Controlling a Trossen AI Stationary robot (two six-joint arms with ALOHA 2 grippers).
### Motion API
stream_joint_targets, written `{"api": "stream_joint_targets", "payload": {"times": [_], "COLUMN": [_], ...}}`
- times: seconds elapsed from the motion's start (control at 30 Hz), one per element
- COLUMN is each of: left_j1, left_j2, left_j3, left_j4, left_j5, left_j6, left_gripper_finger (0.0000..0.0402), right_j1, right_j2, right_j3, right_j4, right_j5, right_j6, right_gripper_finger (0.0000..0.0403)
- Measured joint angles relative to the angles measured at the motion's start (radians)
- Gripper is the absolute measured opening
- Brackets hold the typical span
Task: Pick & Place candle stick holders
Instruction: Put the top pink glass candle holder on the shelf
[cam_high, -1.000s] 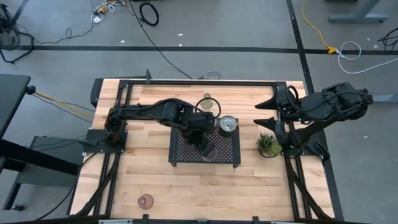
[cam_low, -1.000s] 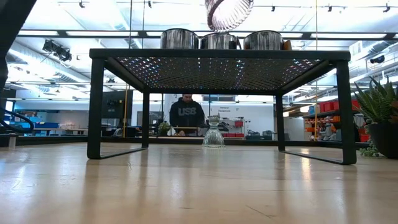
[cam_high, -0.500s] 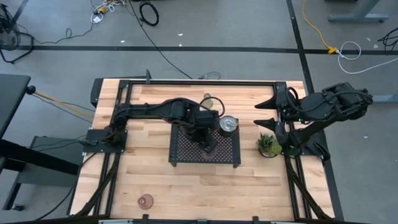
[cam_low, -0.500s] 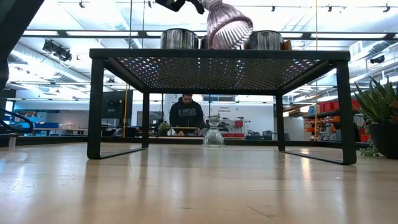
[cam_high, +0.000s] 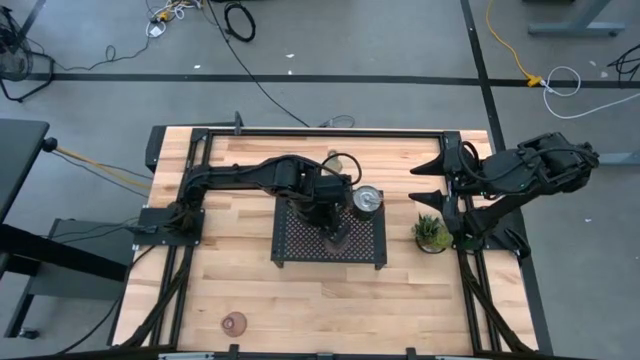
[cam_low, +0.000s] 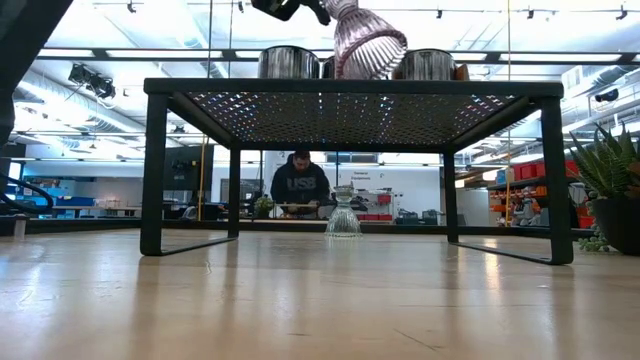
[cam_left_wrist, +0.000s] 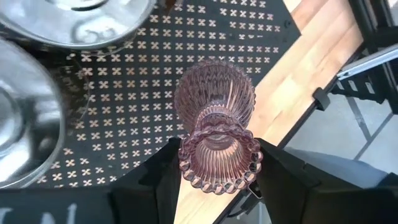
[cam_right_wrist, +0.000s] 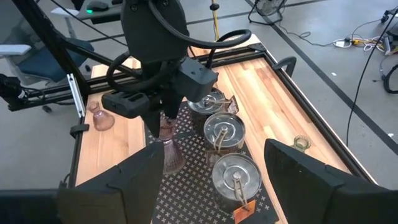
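My left gripper (cam_high: 333, 228) hangs over the black perforated tray (cam_high: 300, 250), shut on a pink ribbed glass candle stick holder (cam_left_wrist: 214, 102). In the low view the holder's (cam_low: 368, 45) wide bell end reaches the tray top; whether it touches, I cannot tell. Three silver tins (cam_right_wrist: 208, 102) (cam_right_wrist: 224, 130) (cam_right_wrist: 235, 177) stand in a row on the tray's far part. An olive-green glass holder (cam_right_wrist: 301, 143) stands on the table beyond the tray. Another pink one (cam_high: 234, 322) stands near the front left edge. My right gripper (cam_high: 425, 180) waits open at the right, above the table. My left gripper pinches the pink holder's small beaded cup end (cam_left_wrist: 217, 160) between its two fingers (cam_left_wrist: 165, 180). The fingers come from above, slanting down. The holder hangs tilted below them, bell end down over the tray's middle (cam_low: 368, 60).
A small spiky green potted plant (cam_high: 432, 232) stands on the table right of the tray, under my right arm. Bare wooden table lies in front of the tray. A person sits behind a desk in the room beyond (cam_low: 303, 185).
My left gripper has come down toward the tray with the pink holder, mostly in the first half second. The holder's bell end has sunk from well above the tray down to its top, in front of the silver tins.
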Motion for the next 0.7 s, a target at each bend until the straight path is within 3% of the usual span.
{"api": "stream_joint_targets", "payload": {"times": [0.7], "left_j1": [0.001], "left_j2": [0.000], "left_j3": [0.000], "left_j4": [0.061], "left_j5": [-0.026], "left_j6": [0.007], "left_gripper_finger": [0.0201], "right_j1": [0.000], "right_j2": [0.000], "right_j3": [0.000], "right_j4": [-0.005], "right_j5": [0.000], "right_j6": [-0.017], "right_gripper_finger": [0.0274]}}
